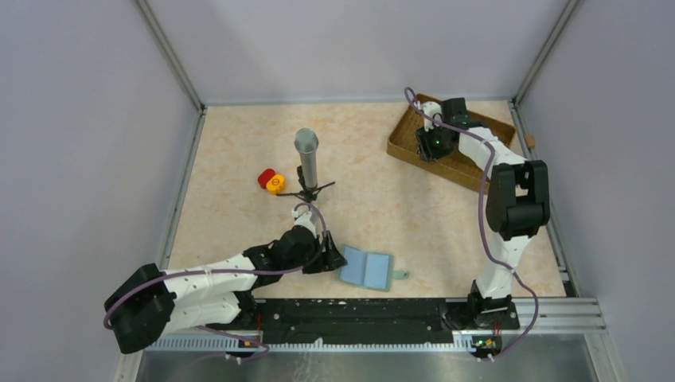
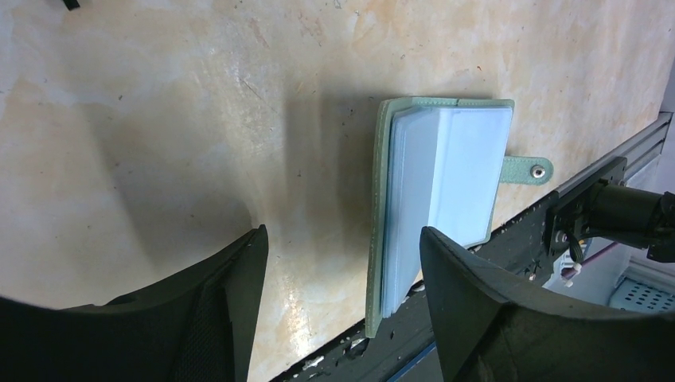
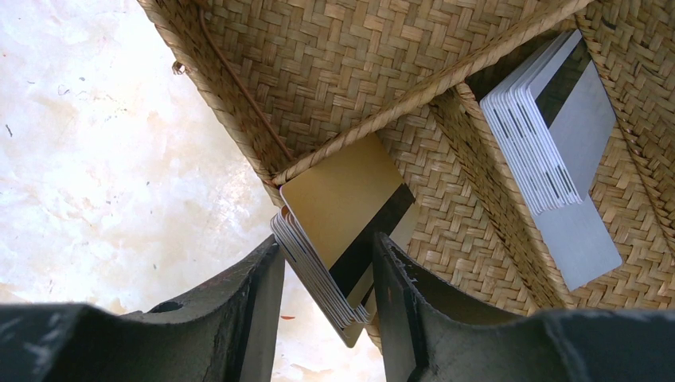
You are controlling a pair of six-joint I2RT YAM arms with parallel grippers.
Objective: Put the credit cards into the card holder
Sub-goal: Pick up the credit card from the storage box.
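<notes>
The card holder (image 1: 368, 269) lies open near the table's front edge, its light blue panels (image 2: 458, 175) up and its grey-green tab (image 2: 527, 169) sticking out. My left gripper (image 2: 342, 232) hovers open just left of it; the holder's near edge sits between the fingers, close to the right fingertip (image 2: 446, 263). My right gripper (image 1: 436, 142) is down in the brown woven tray (image 1: 458, 169). Its jaws (image 3: 328, 237) stand open, straddling a tilted stack of tan-gold credit cards (image 3: 338, 195) with a black stripe. A silvery stack of cards (image 3: 561, 135) leans in the neighbouring compartment.
A grey cylinder on a black stand (image 1: 306, 157) rises mid-table, with a red and a yellow piece (image 1: 271, 181) beside it. A woven divider (image 3: 446, 76) separates the tray's compartments. A black rail (image 1: 358, 314) runs along the front edge, and walls close in on three sides.
</notes>
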